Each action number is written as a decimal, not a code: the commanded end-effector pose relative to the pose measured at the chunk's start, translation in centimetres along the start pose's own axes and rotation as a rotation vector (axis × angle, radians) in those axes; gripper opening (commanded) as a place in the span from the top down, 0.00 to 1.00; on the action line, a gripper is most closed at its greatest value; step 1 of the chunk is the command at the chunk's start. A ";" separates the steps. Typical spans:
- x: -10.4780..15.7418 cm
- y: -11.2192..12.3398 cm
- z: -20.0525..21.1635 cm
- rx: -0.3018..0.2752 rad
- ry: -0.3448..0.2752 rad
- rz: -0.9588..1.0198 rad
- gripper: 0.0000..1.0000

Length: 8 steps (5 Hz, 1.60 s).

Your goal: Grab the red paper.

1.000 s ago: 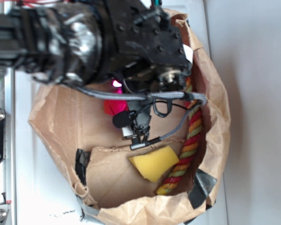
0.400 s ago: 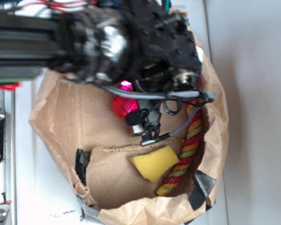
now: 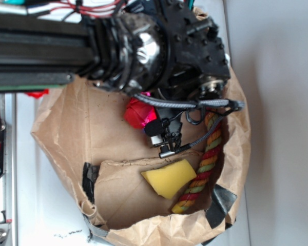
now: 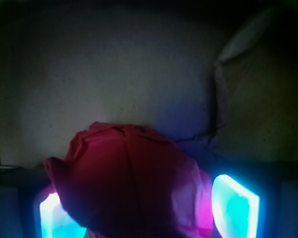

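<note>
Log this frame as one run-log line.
phase: grasping | target: red paper ball between end effector fingers, inside brown paper bag | closure: cannot tell | nearby: yellow sponge wedge, twisted rope

No writing, label, brand name, number or sign can be read in either view. The brown paper bag has plain, unprinted walls, the black arm carries only screws and cables with no lettering that shows, and the yellow sponge and twisted rope are unmarked. In the wrist view the red paper is bare of print, and the glowing pads at either side of it show only light, no characters.
</note>
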<state>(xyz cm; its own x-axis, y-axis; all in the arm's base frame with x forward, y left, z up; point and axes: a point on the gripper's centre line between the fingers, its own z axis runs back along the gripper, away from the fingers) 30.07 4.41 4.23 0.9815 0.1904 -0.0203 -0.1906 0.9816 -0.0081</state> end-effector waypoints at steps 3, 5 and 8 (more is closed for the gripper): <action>-0.6 -0.9 5.3 -0.047 -0.108 -0.020 1.00; -1.3 -2.7 10.0 -0.103 -0.189 -0.060 1.00; -3.0 -4.0 13.9 -0.099 -0.269 -0.109 1.00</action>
<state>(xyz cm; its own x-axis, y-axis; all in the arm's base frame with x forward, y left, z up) 28.10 0.41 15.78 0.9811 0.0992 0.1660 -0.0855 0.9925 -0.0879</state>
